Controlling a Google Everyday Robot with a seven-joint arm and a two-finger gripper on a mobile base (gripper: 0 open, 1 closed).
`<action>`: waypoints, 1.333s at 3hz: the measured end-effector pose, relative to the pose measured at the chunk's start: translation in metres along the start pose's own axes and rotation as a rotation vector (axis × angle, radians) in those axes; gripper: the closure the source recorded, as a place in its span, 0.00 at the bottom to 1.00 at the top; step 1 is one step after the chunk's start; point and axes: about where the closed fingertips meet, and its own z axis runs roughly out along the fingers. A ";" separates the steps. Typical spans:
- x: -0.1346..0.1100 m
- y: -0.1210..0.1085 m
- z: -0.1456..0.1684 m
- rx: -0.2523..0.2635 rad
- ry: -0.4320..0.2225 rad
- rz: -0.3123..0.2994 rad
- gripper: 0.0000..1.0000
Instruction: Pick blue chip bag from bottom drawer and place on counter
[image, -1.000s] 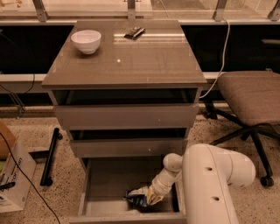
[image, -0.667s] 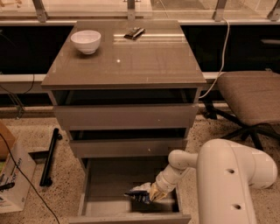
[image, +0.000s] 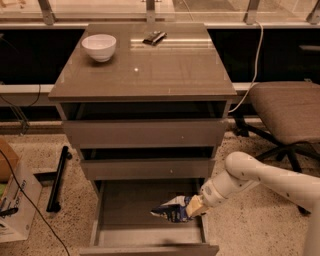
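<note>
The blue chip bag (image: 170, 211) is a crinkled blue and white foil bag held over the right half of the open bottom drawer (image: 130, 202), a little above its grey floor. My gripper (image: 191, 207) reaches in from the right on the white arm and is shut on the bag's right end. The counter (image: 150, 67) is the glossy grey-brown top of the cabinet, well above the gripper.
A white bowl (image: 99, 47) stands at the counter's back left and a small flat dark item (image: 154, 37) lies at its back middle. Two upper drawers (image: 145, 132) are slightly ajar. An office chair (image: 287, 112) stands at the right. Cardboard boxes (image: 12, 195) and a cable lie left.
The arm has drawn back to the right and up. The bag has come up off the drawer floor with the gripper.
</note>
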 end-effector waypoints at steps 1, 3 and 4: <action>0.013 0.034 -0.082 0.031 -0.057 -0.181 1.00; -0.005 0.129 -0.245 0.237 -0.277 -0.635 1.00; -0.023 0.164 -0.286 0.322 -0.365 -0.807 1.00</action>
